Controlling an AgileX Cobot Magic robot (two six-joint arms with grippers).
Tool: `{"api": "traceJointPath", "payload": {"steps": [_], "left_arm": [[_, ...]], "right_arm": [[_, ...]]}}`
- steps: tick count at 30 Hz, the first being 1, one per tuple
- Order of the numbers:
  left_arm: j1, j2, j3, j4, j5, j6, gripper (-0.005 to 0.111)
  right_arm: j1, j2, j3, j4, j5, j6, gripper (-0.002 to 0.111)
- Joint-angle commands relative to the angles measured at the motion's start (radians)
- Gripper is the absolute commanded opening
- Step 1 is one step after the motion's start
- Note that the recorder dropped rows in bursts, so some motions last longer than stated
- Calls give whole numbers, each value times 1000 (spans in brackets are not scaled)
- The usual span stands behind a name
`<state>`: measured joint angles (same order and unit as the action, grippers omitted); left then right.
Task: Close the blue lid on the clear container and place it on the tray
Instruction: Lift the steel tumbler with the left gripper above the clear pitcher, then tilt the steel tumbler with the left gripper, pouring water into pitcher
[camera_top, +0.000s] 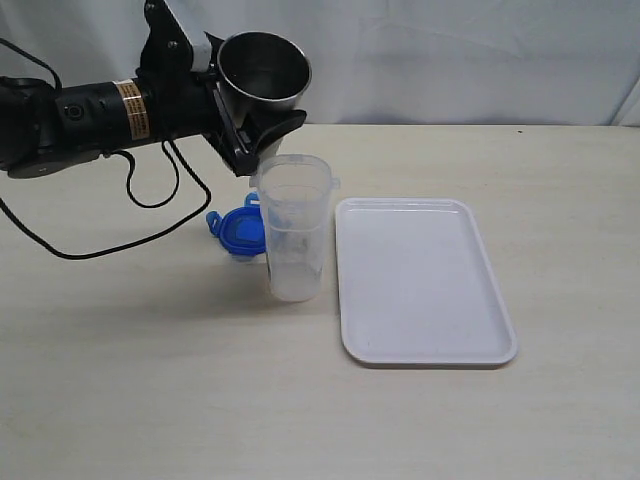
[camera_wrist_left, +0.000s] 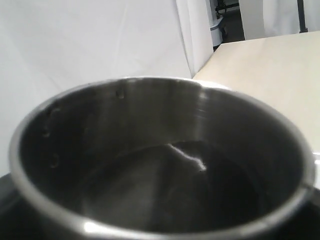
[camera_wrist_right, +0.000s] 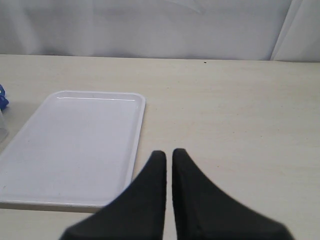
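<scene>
The clear container (camera_top: 295, 235) stands upright and uncovered on the table, just left of the white tray (camera_top: 425, 285). Behind it to the left, the blue lid (camera_top: 235, 232) lies flat on the table. My left gripper (camera_top: 252, 128) is shut on a steel cup (camera_top: 265, 75) and holds it tilted in the air above and behind the container's rim. In the left wrist view the cup's dark inside (camera_wrist_left: 160, 165) fills the picture. My right gripper (camera_wrist_right: 169, 154) is shut with nothing in it, well above the table beside the tray (camera_wrist_right: 75, 145).
A black cable (camera_top: 130, 215) from the left arm hangs in loops above the table left of the lid. A white curtain (camera_top: 450, 50) hangs behind the table's far edge. Bare tabletop (camera_top: 300, 410) lies in front of the container and tray.
</scene>
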<state>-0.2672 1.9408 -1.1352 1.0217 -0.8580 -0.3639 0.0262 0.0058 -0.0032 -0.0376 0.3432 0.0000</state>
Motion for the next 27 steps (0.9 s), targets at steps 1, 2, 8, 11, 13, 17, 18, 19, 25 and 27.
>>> {"api": "traceJointPath", "payload": {"steps": [1,2,8,11,13,17,18,19,25,27], "left_arm": [[0,-24,-18,-30,-59,68,0],[0,-24,-18,-30,-59,76,0],[0,-24,-18,-30,-59,138,0],[0,-24,-18,-30,-59,182,0],[0,-24,-18,-30,-59,184,0],[0,-24,-18,-30,-59,200,0],[0,-24,-18,-30,-58,213,0],[0,-24,-18,-30,-58,224,0],[0,-24,-18,-30,-58,240,0],[0,-24,-18,-30,-58,247,0]], "right_arm": [[0,-6,3,0,1,0,5],[0,-6,3,0,1,0,5],[0,-6,3,0,1,0,5],[0,-6,3,0,1,0,5],[0,-6,3,0,1,0,5],[0,-6,3,0,1,0,5],[0,-6,3,0,1,0,5],[0,-6,3,0,1,0,5],[0,-6,3,0,1,0,5],[0,-6,3,0,1,0,5]]}}
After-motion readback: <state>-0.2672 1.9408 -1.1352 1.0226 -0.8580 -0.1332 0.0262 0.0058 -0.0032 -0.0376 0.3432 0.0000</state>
